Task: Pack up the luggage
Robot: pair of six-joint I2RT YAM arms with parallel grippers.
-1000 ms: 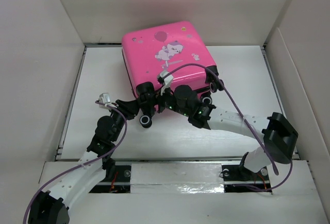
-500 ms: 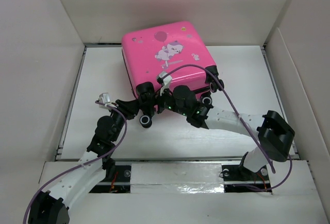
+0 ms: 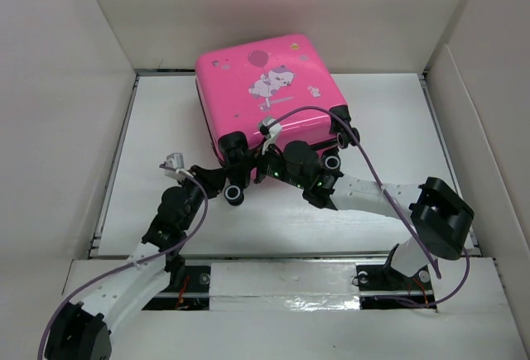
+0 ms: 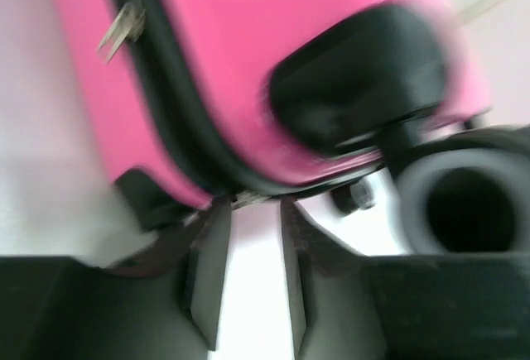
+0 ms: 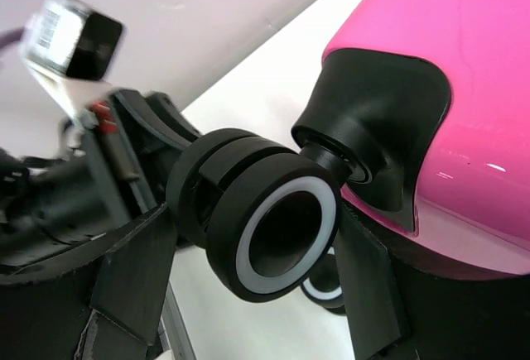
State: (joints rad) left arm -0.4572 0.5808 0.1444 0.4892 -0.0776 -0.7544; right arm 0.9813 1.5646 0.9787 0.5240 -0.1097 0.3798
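The luggage (image 3: pixel 265 87) is a bright-pink suitcase that lies flat and closed at the back of the table, wheels toward the arms. My left gripper (image 3: pixel 224 176) is at its near left corner. In the left wrist view the left gripper (image 4: pixel 248 207) has its jaws a narrow gap apart, tips against the black zipper trim (image 4: pixel 178 120) of the luggage (image 4: pixel 248 62). A small silvery piece sits at the tips, blurred. My right gripper (image 3: pixel 252 168) stands wide around a black wheel (image 5: pixel 265 219) of the luggage (image 5: pixel 464 87), with the wheel touching both fingers.
White walls enclose the table (image 3: pixel 166 128) on three sides. A metal zipper pull (image 4: pixel 120 29) hangs on the suitcase's side. Another wheel (image 3: pixel 333 162) juts out at the near right corner. Purple cables loop over both arms.
My left gripper has moved down slightly at the suitcase corner and its jaws have narrowed. The right arm has edged a little; the suitcase has not moved.
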